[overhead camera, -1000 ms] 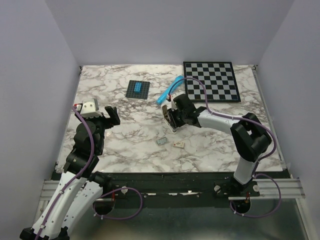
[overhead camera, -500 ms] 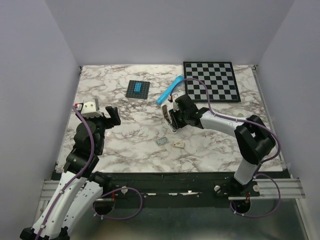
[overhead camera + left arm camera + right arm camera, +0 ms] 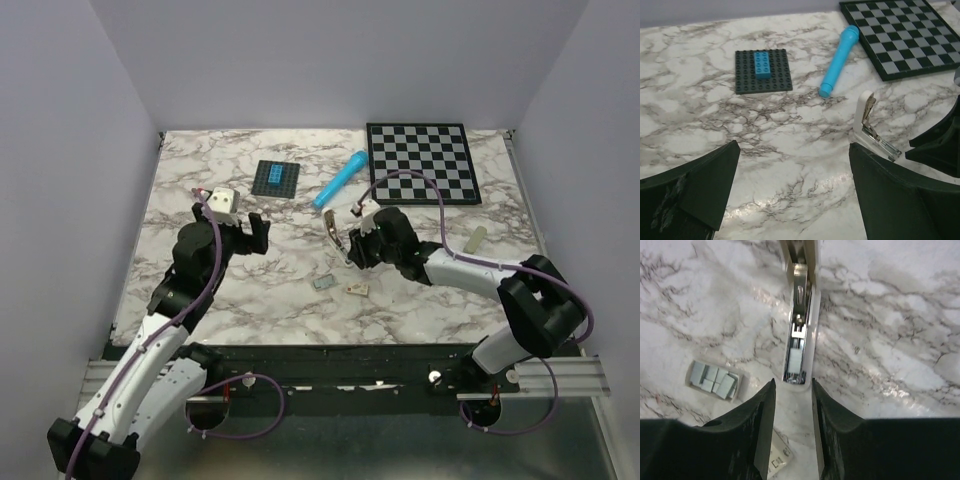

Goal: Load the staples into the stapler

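The right hand [image 3: 793,386] is hovering just off the stapler's near end, fingers part open and holding nothing. The lid [image 3: 865,106] is standing hinged up, so the metal rail [image 3: 799,302] is lying bare, its long axis running straight away from that hand. The staples [image 3: 714,380] are lying on the marble surface [image 3: 200,290] just left of the stapler's near end, apart from it. The left hand [image 3: 254,232] is hovering further left of the stapler, fingers spread wide and holding nothing. Being free too, it is probably the hand to reach for the stapler.
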Tool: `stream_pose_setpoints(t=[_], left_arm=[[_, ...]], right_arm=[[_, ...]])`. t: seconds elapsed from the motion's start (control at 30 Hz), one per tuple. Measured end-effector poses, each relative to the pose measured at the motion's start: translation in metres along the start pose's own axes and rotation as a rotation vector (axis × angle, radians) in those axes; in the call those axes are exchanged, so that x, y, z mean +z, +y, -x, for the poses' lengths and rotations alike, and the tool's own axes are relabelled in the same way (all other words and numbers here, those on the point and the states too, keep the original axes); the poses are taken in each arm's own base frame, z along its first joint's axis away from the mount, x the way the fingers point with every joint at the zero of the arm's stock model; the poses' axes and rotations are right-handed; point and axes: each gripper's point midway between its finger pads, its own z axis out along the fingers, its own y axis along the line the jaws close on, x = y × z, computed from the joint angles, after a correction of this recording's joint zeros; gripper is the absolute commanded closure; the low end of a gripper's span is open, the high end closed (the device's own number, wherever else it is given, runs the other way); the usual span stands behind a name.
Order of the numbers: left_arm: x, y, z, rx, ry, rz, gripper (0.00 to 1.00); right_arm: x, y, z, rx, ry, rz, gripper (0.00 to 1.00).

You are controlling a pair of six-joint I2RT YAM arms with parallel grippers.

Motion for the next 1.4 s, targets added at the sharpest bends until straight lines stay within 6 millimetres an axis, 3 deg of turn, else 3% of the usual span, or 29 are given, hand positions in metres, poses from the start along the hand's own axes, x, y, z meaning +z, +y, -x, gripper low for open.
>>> stream_pose_setpoints(t=[0.2, 0.4, 0.5, 0.83, 1.13, 1.4], left_arm=[[0.04, -0.027, -0.023, -0.024, 0.16, -0.111, 0.01], [0.084, -0.053, 0.0, -0.106, 0.195, -0.184, 0.02], [0.1, -0.062, 0.001, -0.147, 0.204, -0.203, 0.02], [0.137, -0.09, -0.049, -0.189, 0.334, -0.226, 0.04], [0.167, -0.106, -0.079, -0.152, 0.386, -0.25, 0.19], [0.174, -0.109, -0.102, -0.154, 0.437, -0.258, 0.27]], right_arm=[[0.001, -0.001, -0.047, -0.008, -0.011, 0.019, 0.54], [0.003, 0.001, -0.023, -0.033, -0.119, 0.033, 0.53], [0.004, 0.003, -0.013, -0.046, -0.162, 0.046, 0.53], [0.012, 0.003, -0.02, -0.071, -0.152, 0.056, 0.53], [0.023, 0.003, -0.028, -0.093, -0.117, 0.057, 0.54], [0.029, 0.002, -0.029, -0.107, -0.11, 0.055, 0.63]])
